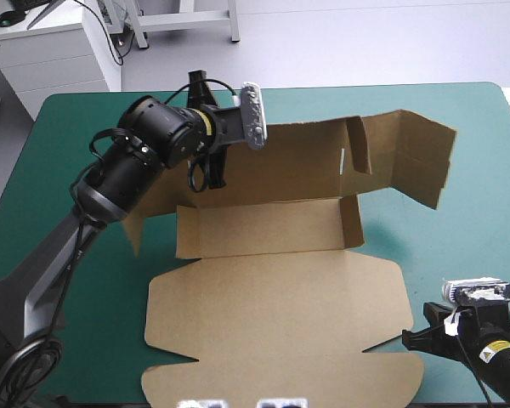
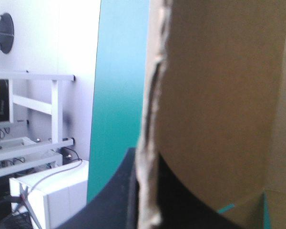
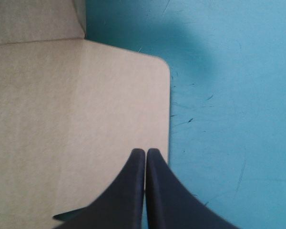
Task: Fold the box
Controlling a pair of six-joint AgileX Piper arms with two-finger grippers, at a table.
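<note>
Box sits mid-desk, partly formed. It is matte brown board with raw cut edges. The near panel lies flat, its corners rounded. The far wall is raised, its end flap bent. Left claw is clamped on the far wall's edge, the board between its fingers. Right claw is closed and empty, at the flat panel's right edge by a rounded corner.
</note>
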